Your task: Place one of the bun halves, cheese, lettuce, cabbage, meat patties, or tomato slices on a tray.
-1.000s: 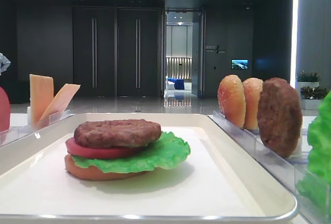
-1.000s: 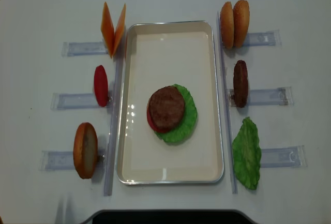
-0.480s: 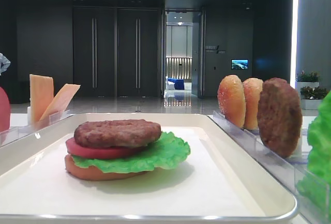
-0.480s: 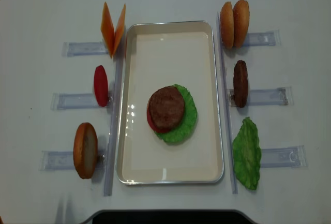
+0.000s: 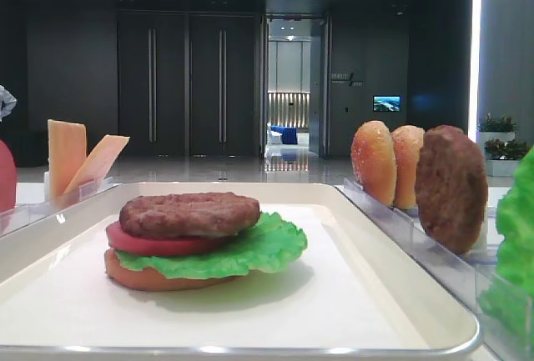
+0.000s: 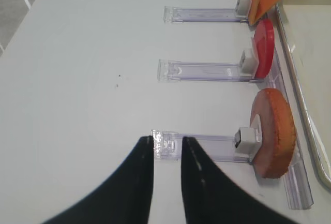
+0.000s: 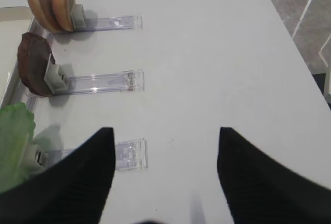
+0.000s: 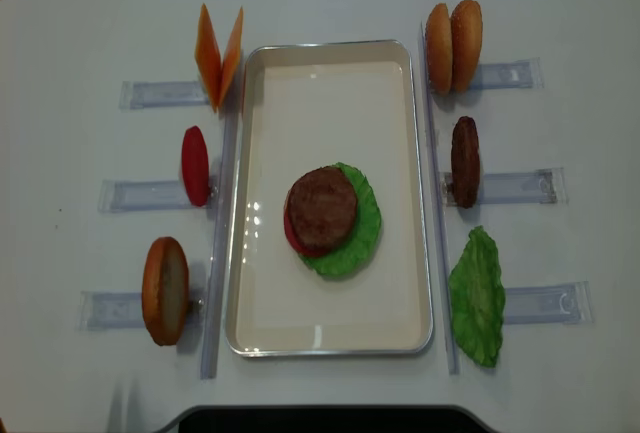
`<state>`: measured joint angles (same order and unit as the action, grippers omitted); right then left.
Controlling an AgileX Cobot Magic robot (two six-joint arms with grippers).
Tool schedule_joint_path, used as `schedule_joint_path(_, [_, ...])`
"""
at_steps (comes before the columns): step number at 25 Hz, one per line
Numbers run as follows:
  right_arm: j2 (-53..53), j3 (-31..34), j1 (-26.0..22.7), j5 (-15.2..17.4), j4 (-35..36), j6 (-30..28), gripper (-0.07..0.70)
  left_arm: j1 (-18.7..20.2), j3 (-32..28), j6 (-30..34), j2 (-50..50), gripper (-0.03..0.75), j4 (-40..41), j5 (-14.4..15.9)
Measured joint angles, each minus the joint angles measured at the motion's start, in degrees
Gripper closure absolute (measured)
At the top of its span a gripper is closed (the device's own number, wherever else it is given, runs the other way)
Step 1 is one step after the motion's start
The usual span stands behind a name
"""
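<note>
On the white tray (image 8: 330,93) a stack lies near the middle: a bun half (image 5: 142,278) at the bottom, then lettuce (image 8: 366,225), a tomato slice (image 5: 138,242) and a meat patty (image 8: 322,205) on top. My right gripper (image 7: 164,131) hovers open over bare table, empty, right of the rack that holds a lettuce leaf (image 7: 15,141). My left gripper (image 6: 167,138) is nearly closed and empty over the outer end of the rack holding a bun half (image 6: 274,131). Neither gripper shows in the two high views.
Clear racks flank the tray. Those on the left hold cheese (image 8: 218,53), a tomato slice (image 8: 195,165) and a bun half (image 8: 165,290). Those on the right hold two bun halves (image 8: 453,45), a patty (image 8: 464,161) and lettuce (image 8: 477,296).
</note>
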<state>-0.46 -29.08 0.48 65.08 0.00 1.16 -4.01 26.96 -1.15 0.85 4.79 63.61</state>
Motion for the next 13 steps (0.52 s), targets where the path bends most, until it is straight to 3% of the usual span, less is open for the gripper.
schedule_joint_path(13, [0.0,0.0,0.0,-0.1,0.0,0.0,0.216,0.0,0.0,0.0,0.0,0.575,0.0,0.0])
